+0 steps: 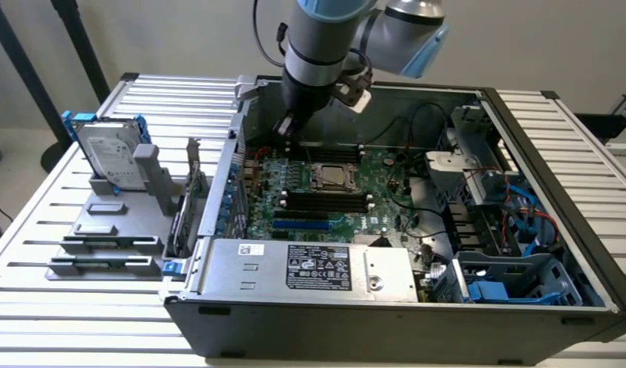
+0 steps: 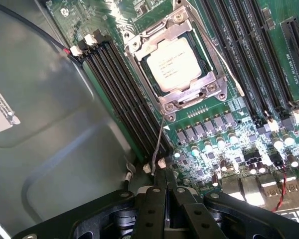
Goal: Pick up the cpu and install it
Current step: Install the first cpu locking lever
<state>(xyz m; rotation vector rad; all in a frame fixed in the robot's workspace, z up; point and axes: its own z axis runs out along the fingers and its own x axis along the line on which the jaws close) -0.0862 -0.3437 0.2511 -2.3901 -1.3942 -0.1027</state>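
Wrist view: gripper (image 2: 164, 177) jaws together, nothing held, tips over the motherboard (image 2: 239, 149) edge beside the case wall (image 2: 65, 149). Farther off, the cpu (image 2: 174, 64) sits in its socket, flanked by memory slots (image 2: 124, 94).

High exterior view and close wrist view share the motherboard (image 1: 380, 165) (image 2: 224, 107).

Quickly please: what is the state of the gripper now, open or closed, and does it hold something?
Gripper: closed, holding nothing; the cpu lies in its socket, apart from it.
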